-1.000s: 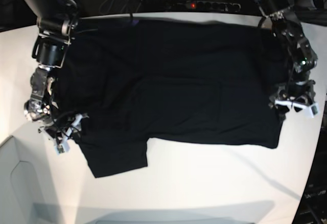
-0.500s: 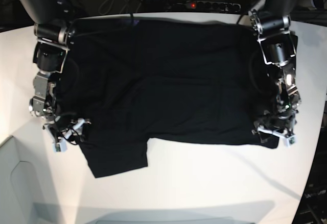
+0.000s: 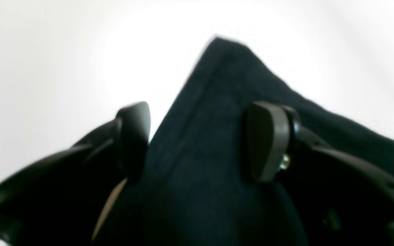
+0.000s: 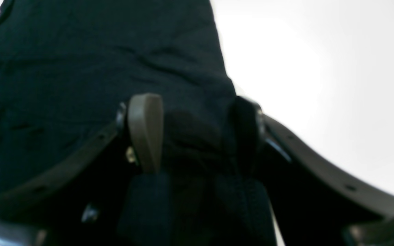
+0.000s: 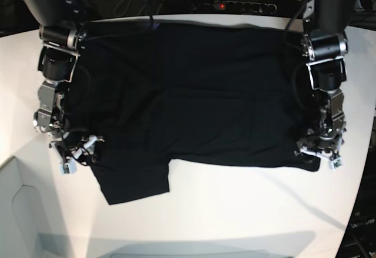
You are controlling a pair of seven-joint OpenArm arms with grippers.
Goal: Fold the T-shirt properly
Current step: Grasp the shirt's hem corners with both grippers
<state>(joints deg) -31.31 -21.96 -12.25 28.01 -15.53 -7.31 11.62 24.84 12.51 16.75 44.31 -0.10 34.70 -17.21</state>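
Slippage worries us: T-shirt (image 5: 200, 99) lies flat on the desk (image 5: 247, 211), left tool (image 3: 197, 140) and right tool (image 4: 193, 133) both wide, straddling its near corners, so thin bites could drop.

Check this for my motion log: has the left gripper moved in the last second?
Yes. The left gripper moved inward and nearer the camera, onto the T-shirt corner.
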